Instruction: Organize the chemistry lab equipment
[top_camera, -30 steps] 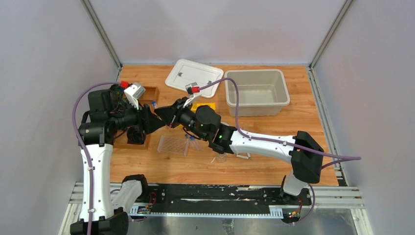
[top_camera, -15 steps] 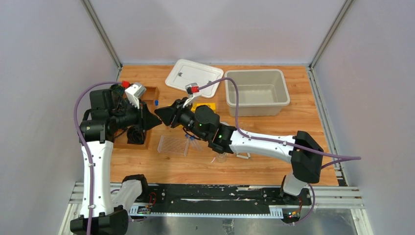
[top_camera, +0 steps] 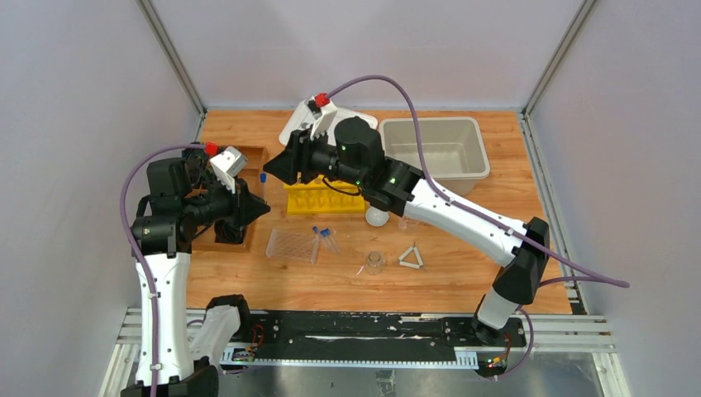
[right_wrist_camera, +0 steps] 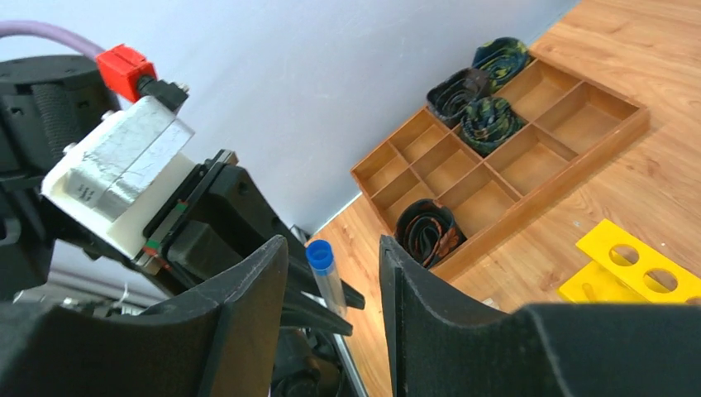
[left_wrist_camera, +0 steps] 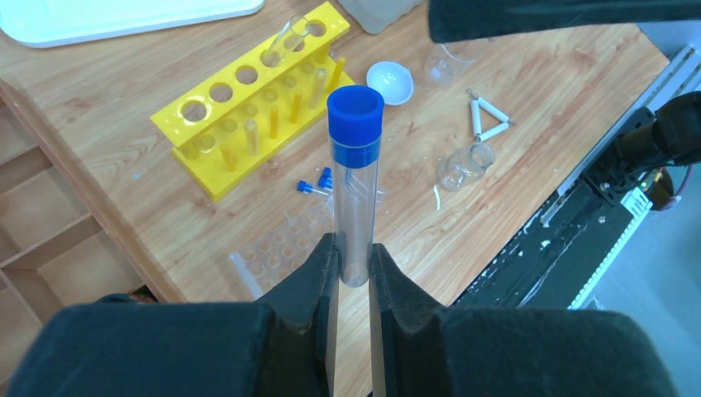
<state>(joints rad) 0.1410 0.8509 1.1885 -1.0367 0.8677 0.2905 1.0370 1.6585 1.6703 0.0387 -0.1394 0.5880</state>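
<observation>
1. One large blue-capped test tube (left_wrist_camera: 354, 198) is the piece in play. It stands upright in the centre of the left wrist view, raised clear of the table (left_wrist_camera: 529, 91), with the left gripper (left_wrist_camera: 353, 258) pinched tight on its lower end.
2. Opposite it, the right gripper (top_camera: 279, 168) has its fingers spread wide and holds nothing. In its own wrist view the tube's cap sits framed in the gap, touching neither finger.
3. Judged step: a pass between the arms, though which way it runs cannot be told. Either the right takes the tube or the left carries it to the yellow rack (left_wrist_camera: 248, 124), which has free holes.
4. Next move, if the right receives: advance until the tube lies between the fingers, close below the cap, and only then let the left release. If the left delivers: keep the tube vertical over a hole.
5. Compared with a second ago, the right arm has swung toward the upper middle of the overhead frame, uncovering the yellow rack, the white dome (top_camera: 377, 217) and the white triangle (top_camera: 410, 257). The grippers, then tip to tip, are now apart.
6. Unsorted at lower centre are the small blue-capped tubes (top_camera: 323, 236) beside the clear plastic rack (top_camera: 291, 244), and a beaker (top_camera: 374, 263).
</observation>
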